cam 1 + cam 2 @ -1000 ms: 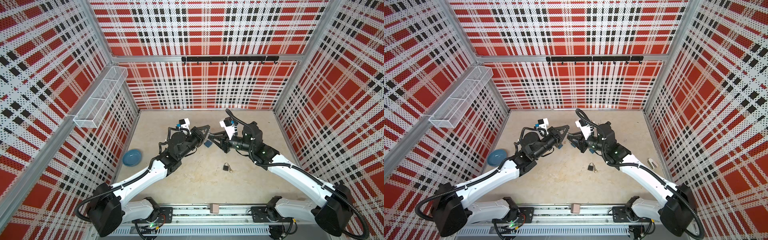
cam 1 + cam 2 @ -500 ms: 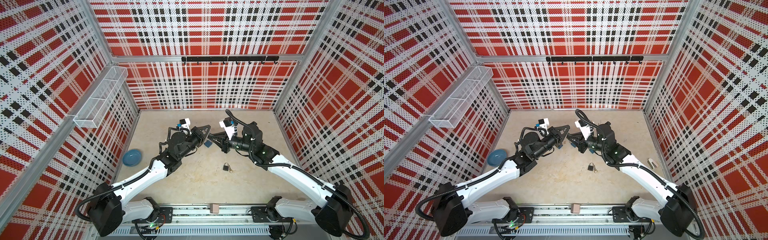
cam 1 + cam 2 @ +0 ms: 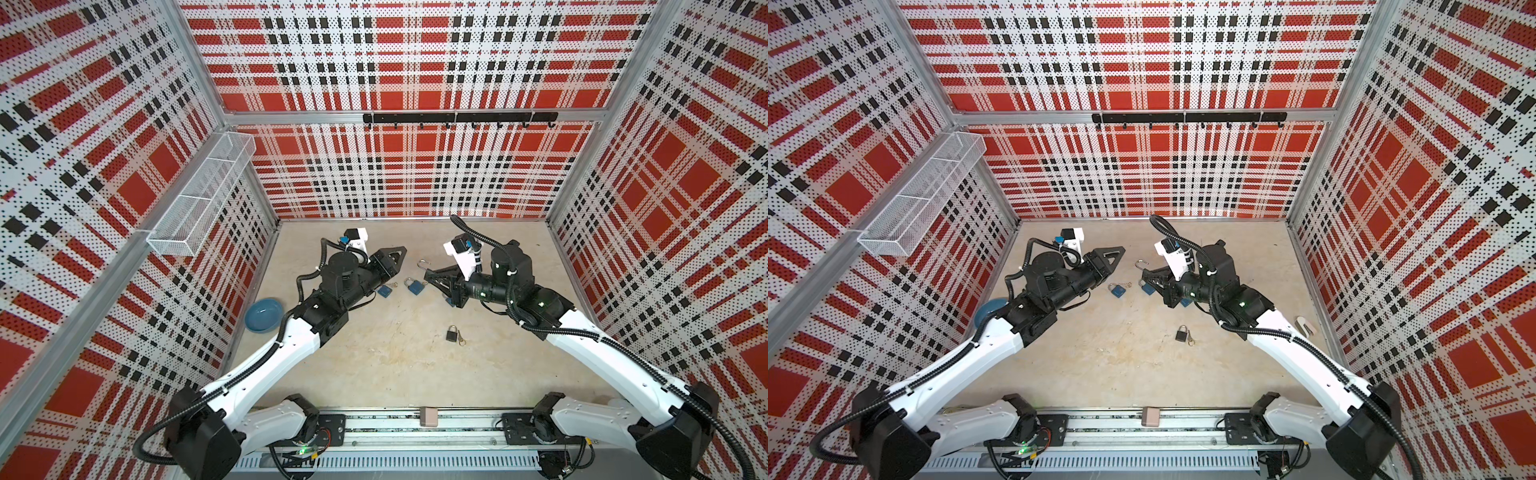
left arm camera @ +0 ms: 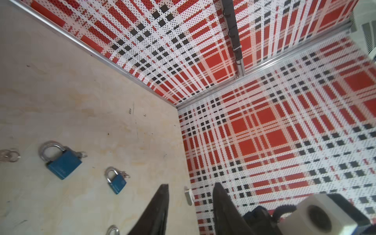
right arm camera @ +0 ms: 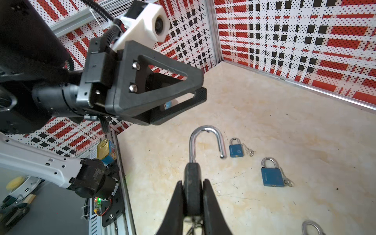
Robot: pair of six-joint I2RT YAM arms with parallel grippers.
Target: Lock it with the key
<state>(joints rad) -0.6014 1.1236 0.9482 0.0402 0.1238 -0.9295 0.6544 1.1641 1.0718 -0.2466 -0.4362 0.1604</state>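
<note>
- Right claw [image 5: 192,181] — I see its jaws drawn nearly together, pinching the padlock [image 5: 192,173] by its dark body, one finger [image 5: 175,207] flat on each side.
- The padlock is unlocked. Its bright steel shackle [image 5: 205,128] stands up out of the body on one leg, and the other leg ends free in the air, clear of its hole.
- Under the body, between the fingers, something metal hangs at the edge of my wrist view. It is too cropped for me to call it the key.
- In both top views the padlock [image 3: 423,264] [image 3: 1142,264] is held above the worktop [image 3: 395,374]. It is about midway between the left and right edges, in the half nearer the far edge.
- Left claw [image 3: 397,254] — jaws partly apart with nothing between them. From its own wrist view I see only floor and wall in the gap between the fingers [image 4: 160,203].
- The left claw faces the right claw [image 3: 429,274] tip to tip, near but apart, and touches nothing.
- Three blue padlocks [image 3: 384,291] [image 3: 415,286] lie flat near the middle of the worktop, by the two claws. Their shackles are closed, and each has keys [image 5: 249,151] beside it.
- A small black padlock [image 3: 452,333] lies alone nearer the front edge, right of the middle, with a yellowish ring beside it.
- A blue bowl [image 3: 264,314] sits against the left edge.
</note>
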